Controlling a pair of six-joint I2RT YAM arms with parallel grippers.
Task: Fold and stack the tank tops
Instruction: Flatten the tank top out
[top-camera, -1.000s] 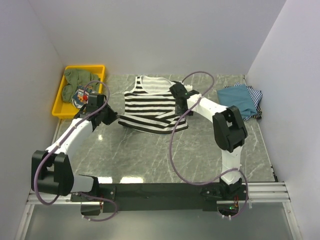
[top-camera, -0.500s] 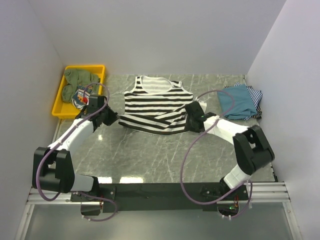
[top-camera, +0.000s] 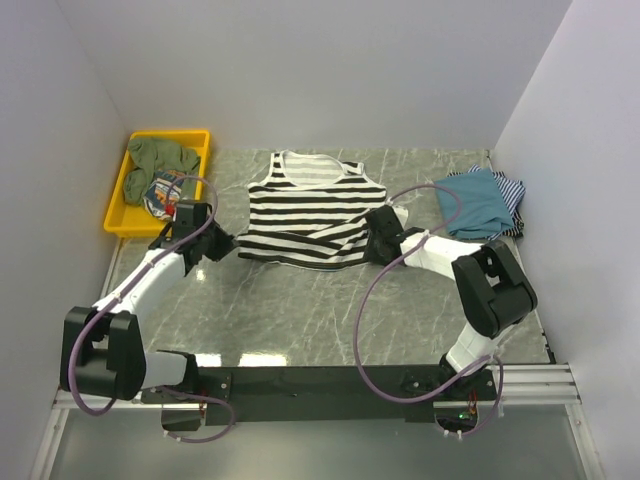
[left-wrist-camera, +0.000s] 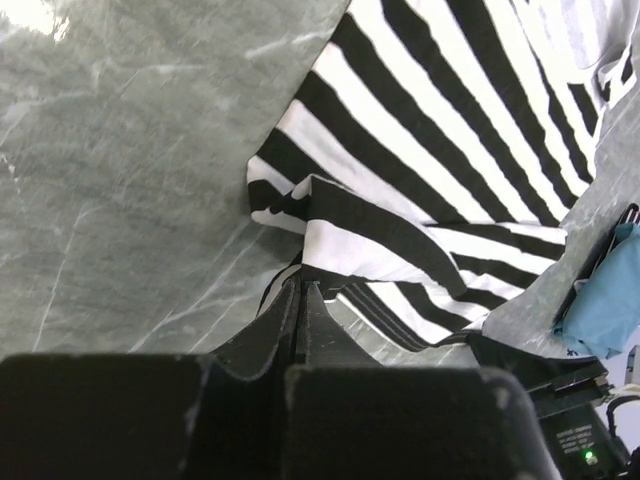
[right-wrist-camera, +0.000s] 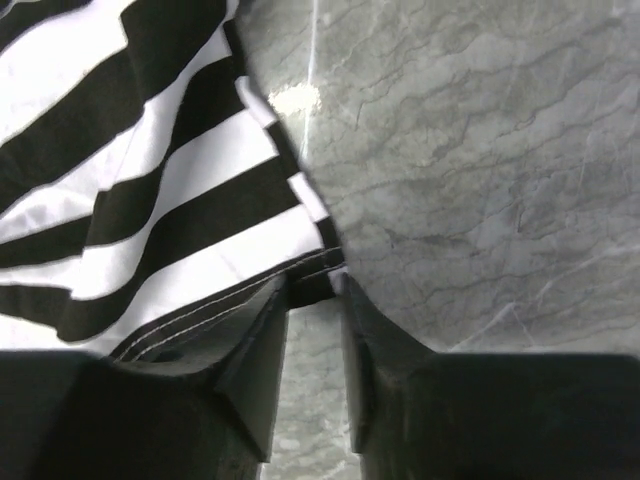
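The black-and-white striped tank top (top-camera: 305, 212) lies spread on the marble table, neck toward the back. My left gripper (top-camera: 229, 243) is shut on its lower-left hem corner; in the left wrist view the closed fingertips (left-wrist-camera: 302, 287) pinch the bunched hem (left-wrist-camera: 330, 215). My right gripper (top-camera: 376, 240) is at the lower-right hem corner. In the right wrist view its jaws (right-wrist-camera: 315, 290) stand apart with the hem corner (right-wrist-camera: 318, 268) between the tips. A folded teal-blue top (top-camera: 475, 203) lies on a thin-striped top (top-camera: 512, 190) at the back right.
A yellow tray (top-camera: 118, 212) holding green cloth (top-camera: 160, 155) and a small colourful object stands at the back left. White walls close in the left, back and right. Purple cables loop above both arms.
My right arm swung from the top's right shoulder down to its lower-right hem corner. My left gripper drew slightly toward the near left with the lower-left corner held.
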